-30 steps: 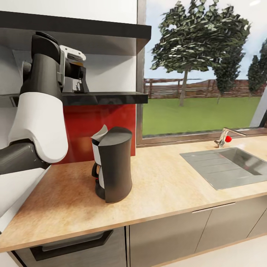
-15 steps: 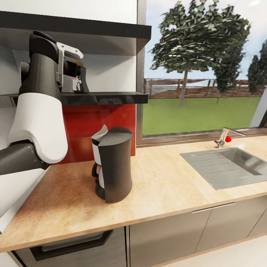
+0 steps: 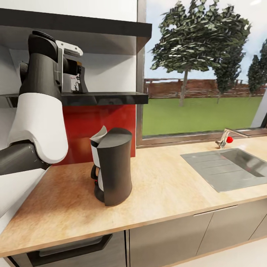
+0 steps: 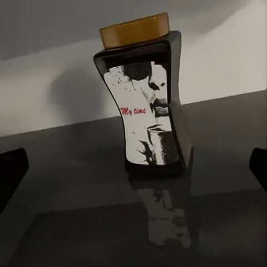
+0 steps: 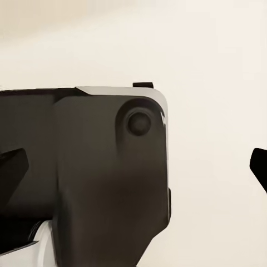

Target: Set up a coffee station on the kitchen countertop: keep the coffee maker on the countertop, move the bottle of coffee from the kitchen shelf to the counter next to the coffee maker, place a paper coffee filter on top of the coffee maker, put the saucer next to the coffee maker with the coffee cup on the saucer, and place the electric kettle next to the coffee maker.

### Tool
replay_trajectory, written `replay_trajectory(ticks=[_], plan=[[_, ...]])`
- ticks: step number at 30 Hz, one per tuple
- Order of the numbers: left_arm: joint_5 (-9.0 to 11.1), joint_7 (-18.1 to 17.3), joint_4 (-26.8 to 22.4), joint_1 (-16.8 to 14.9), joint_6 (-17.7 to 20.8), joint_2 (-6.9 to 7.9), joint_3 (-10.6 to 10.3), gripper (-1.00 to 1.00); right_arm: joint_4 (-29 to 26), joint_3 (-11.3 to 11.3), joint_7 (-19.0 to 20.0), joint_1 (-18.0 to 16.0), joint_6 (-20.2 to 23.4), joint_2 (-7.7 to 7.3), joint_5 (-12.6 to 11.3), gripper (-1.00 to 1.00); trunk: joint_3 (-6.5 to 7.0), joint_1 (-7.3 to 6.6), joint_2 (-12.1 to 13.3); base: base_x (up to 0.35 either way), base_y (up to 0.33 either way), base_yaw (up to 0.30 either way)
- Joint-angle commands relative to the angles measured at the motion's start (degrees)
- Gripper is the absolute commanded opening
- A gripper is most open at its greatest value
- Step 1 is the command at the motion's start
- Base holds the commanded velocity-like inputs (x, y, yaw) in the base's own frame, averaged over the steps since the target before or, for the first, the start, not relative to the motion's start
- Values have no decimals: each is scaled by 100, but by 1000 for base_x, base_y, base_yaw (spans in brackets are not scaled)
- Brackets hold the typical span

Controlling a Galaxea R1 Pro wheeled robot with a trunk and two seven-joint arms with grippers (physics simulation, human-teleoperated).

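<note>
Coffee is the step I'm on: the bottle of coffee (image 4: 146, 97) stands upright on the dark kitchen shelf (image 3: 107, 98), and I have the left gripper (image 3: 76, 76) raised up to it. In the left wrist view the bottle sits centred between the two fingers (image 4: 11, 172), which show at the picture's edges, spread wide and well clear of the glass on both sides, so nothing is gripped yet. The orange lid (image 4: 135, 29) is on, label facing me.

From here I judge the next move is a short push forward until the fingers flank the narrow waist of the bottle, then a close around it (the pinched middle looks like the best place to hold), a small lift off the shelf and a carry down to the surface (image 3: 167, 178), beside the coffee maker (image 3: 111, 165).

The right gripper's fingers (image 5: 11, 167) also look spread, holding nothing, hanging near part of the robot's own body.
</note>
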Motion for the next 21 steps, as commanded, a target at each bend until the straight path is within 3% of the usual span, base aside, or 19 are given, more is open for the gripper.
replay_trajectory(ticks=[1,8,21], plan=[[-47,-43,-4,-3,3,-5,18,100,5,-28,-1,-2,-26,4,45,100,-2,4,-3,256,0,0],[-34,-32,-10,-3,3,-4,15,100,5,-35,-12,-2,-31,1,333,100,-2,4,-3,184,0,0],[-23,-22,-7,-3,3,-9,19,100,5,-36,-12,-2,-31,2,375,100,-2,4,-3,34,0,0]])
